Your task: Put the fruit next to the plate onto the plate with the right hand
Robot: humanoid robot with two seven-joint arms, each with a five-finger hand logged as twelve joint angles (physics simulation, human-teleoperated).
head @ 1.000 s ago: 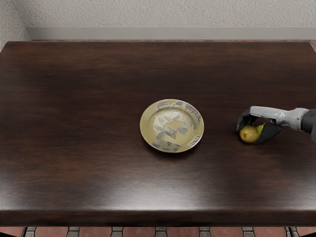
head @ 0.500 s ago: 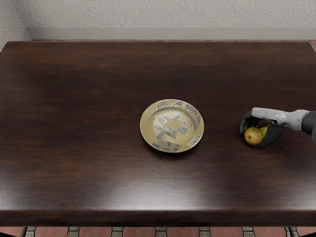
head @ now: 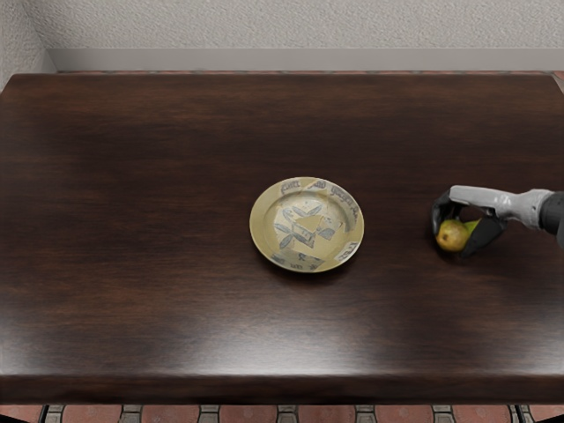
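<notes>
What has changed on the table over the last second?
The right hand, fingers curled around the yellow-green fruit, carried it slightly toward the picture's right, away from the plate, then slightly up the picture. Whether it has left the table is unclear. The plate stayed put, and the left arm remains out of view.

Our right arm (head: 522,208) reaches in over the table's (head: 176,264) right edge, forearm nearly level; our right hand (head: 464,226) sits near that edge, dark fingers (head: 438,214) curled round the fruit (head: 452,235).
</notes>
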